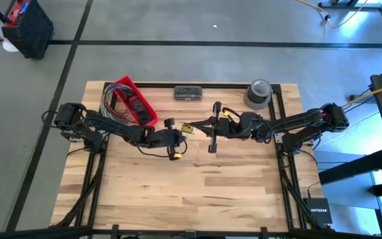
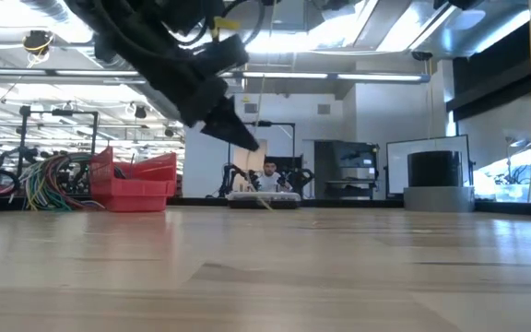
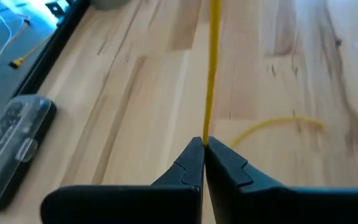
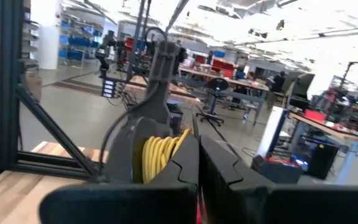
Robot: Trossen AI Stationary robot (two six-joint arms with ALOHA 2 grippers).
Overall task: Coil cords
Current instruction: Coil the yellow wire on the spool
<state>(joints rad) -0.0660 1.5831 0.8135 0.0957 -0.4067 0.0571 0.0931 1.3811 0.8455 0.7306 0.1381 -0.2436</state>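
Pinching a taut yellow cord (image 3: pixel 211 74) between closed left gripper (image 3: pixel 204 144) fingers above the wooden table (image 1: pixel 197 192); right gripper (image 4: pixel 197 146) closed beside yellow coils, grip unclear.

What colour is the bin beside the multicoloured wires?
Red bin, clearest in the high view.

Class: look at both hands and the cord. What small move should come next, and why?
Probably the left hand, shut on the cord, should carry it toward the right hand. That one is shut beside yellow coils, and slack lies on the table.
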